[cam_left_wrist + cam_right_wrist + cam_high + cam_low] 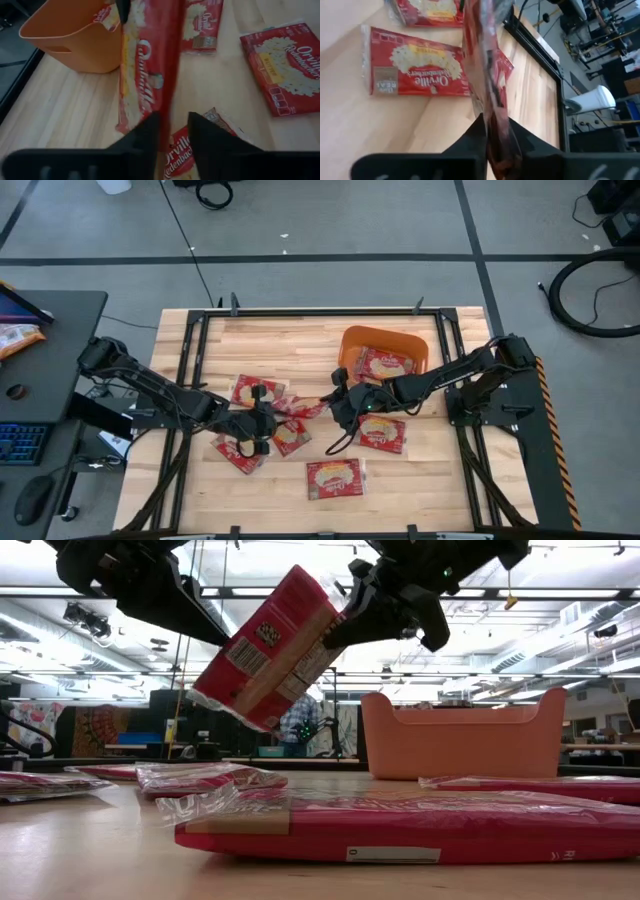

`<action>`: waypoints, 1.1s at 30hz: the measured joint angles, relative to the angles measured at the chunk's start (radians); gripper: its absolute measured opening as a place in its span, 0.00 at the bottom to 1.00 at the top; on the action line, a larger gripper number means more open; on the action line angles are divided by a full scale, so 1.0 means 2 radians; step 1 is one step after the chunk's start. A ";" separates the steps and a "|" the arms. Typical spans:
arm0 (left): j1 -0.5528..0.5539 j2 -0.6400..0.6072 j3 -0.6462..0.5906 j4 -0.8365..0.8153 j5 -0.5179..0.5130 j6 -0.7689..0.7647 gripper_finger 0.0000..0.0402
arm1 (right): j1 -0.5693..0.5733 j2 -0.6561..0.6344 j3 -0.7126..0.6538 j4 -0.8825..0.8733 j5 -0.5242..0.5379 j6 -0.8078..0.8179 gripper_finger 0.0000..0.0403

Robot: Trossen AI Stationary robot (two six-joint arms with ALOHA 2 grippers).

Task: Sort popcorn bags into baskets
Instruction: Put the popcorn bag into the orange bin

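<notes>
One red popcorn bag [300, 408] is in the air between my two grippers, over the middle of the table. My right gripper [338, 395] is shut on its higher end and shows in the low view [350, 605]. My left gripper [270, 418] is at the bag's lower end. In the left wrist view its fingers [150, 137] stand slightly apart on either side of the bag's edge [167, 120], with a gap showing beside the bag. The orange basket [385, 338] stands at the back right with one bag [385, 365] inside. Several more bags lie flat on the table. My right gripper pinches the bag's upper end [492, 120] between its two fingers, coming from the table's right side. The bag is lifted clear of the table. It slants, with its free lower end [215, 690] down toward the table's left.
Flat bags [382, 432] lie on the wood at the left [258, 390], at the front left [240, 452], under the held bag [290, 438], at the front [335, 478] and beside the basket. A black frame [200, 315] borders the table. A desk with a keyboard [20, 442] stands to the left.
</notes>
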 joint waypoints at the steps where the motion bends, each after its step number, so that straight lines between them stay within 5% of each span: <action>1: 0.000 -0.004 0.000 -0.002 -0.001 0.002 0.32 | 0.001 -0.005 0.005 -0.015 0.004 0.000 0.08; 9: 0.000 -0.072 0.000 -0.034 0.000 0.003 0.51 | 0.015 -0.059 0.052 -0.153 0.082 -0.031 0.09; 25: 0.007 -0.157 -0.001 -0.112 0.069 -0.042 0.41 | -0.001 -0.220 0.056 -0.345 0.144 -0.063 0.08; 33: 0.049 -0.164 -0.001 -0.112 0.117 -0.026 0.37 | -0.060 -0.254 0.056 -0.436 0.114 -0.028 0.08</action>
